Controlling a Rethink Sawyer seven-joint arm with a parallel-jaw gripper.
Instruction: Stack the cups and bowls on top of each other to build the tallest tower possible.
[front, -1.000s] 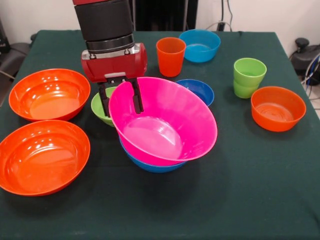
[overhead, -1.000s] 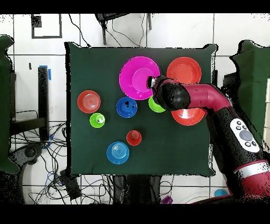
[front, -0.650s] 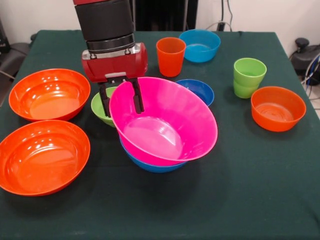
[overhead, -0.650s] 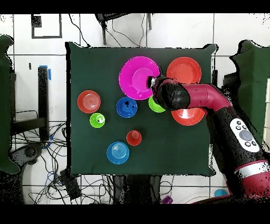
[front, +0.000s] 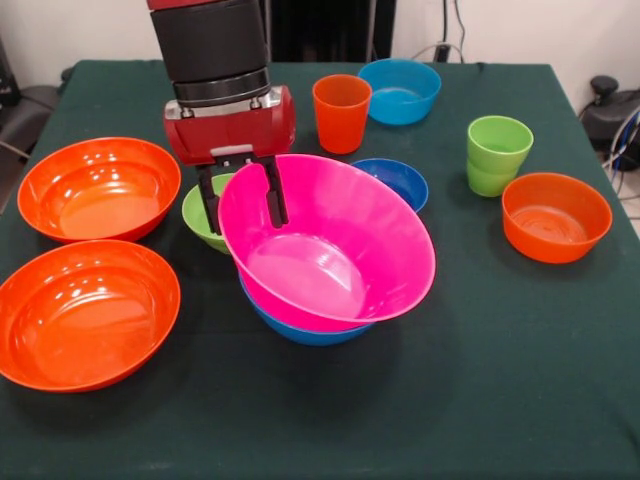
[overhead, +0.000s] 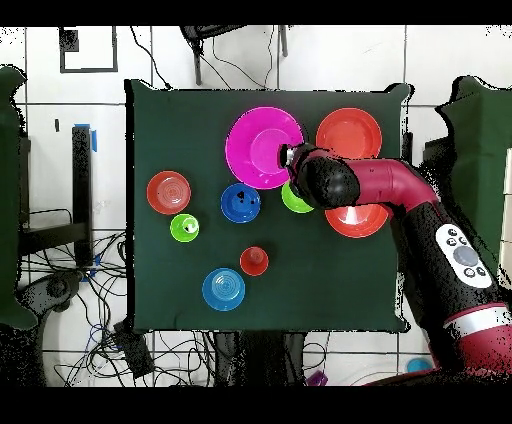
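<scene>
Setting: robotics lab / test cell, as we read it. Evidence we log: red-and-black robot arm (overhead: 410, 205) over a table (front: 500, 400) w/ dark green cloth; white tiled floor (overhead: 340, 60) on all sides in overhead view; loose black cables (overhead: 70, 300) tangled on floor left of table & along its lower edge; blue tape strip (overhead: 95, 138) on floor at left; more cables (front: 450, 30) & a white wall behind table's far edge in front view.
</scene>
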